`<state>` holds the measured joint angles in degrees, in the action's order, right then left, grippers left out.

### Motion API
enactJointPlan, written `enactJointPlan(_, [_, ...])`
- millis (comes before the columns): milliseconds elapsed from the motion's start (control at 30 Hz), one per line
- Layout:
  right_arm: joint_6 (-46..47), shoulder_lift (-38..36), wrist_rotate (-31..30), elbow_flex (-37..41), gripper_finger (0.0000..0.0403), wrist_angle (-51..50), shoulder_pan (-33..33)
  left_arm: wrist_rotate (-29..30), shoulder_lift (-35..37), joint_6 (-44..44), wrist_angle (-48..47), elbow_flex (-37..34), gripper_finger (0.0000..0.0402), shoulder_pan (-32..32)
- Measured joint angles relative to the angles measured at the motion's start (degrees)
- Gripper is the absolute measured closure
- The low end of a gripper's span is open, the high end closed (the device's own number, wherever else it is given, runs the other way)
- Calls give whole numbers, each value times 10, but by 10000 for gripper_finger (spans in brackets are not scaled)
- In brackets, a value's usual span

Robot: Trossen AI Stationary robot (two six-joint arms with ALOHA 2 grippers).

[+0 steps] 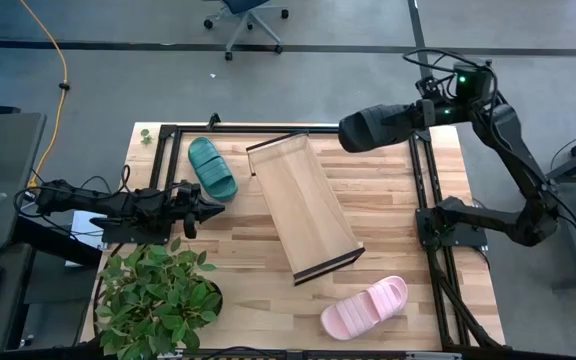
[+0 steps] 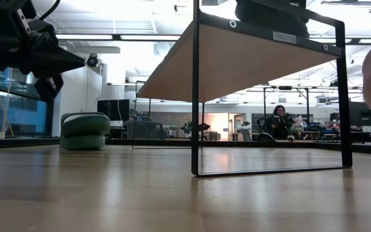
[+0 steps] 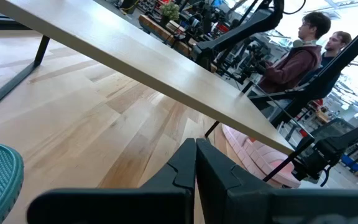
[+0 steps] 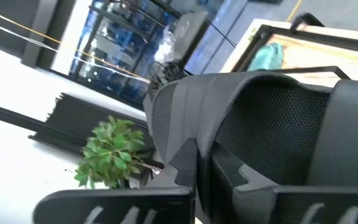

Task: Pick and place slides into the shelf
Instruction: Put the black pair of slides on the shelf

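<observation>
The black slide (image 1: 370, 128) is in my right gripper (image 1: 420, 113), lifted in the air over the table's far right part, beside the shelf's far end. It fills the right wrist view (image 4: 272, 124) and shows at the top of the low view (image 2: 263, 14). The shelf (image 1: 303, 207) stands slantwise mid-table on its black end rails (image 2: 196, 96). The green slide (image 1: 213, 167) lies on its sole at the far left, the pink slide (image 1: 365, 307) near the front right. My left gripper (image 1: 206, 208) hovers shut just in front of the green slide, left of the shelf. My right gripper is shut on the black slide at the end (image 1: 405, 117) that faces the table's right. The fingers (image 4: 185, 168) come level from the right. The slide sticks out toward the table's left, lifted clear of table and shelf. The fingers themselves hide the exact place of contact.
A potted plant (image 1: 158, 295) stands at the table's near left corner, just in front of my left arm. A black metal frame (image 1: 423, 215) runs along the table's far and right sides. Two people (image 3: 303, 50) stand in the room beyond. Bare wood (image 1: 238, 270) lies in front of the shelf.
</observation>
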<state>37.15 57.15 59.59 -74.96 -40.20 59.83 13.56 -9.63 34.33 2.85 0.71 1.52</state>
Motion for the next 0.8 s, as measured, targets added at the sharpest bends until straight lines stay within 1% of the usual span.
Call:
enactJointPlan(133, [35,-12,-1,0,401,31,0,0,0,0,0,0,401,0])
enactJointPlan(267, [38,-22,-1,-2,402,62,0,0,0,0,0,0,401,0])
enactJointPlan(467, [17,-16,-10,-52,402,57,0,0,0,0,0,0,401,0])
enactJointPlan(533, [-2,-9,-13,-77,403,42,0,0,0,0,0,0,401,0])
enactJointPlan(633, [-46,6,-33,-125,403,-4,0,0,0,0,0,0,401,0])
enactJointPlan(800, [-163,42,-87,-214,403,-141,0,0,0,0,0,0,401,0])
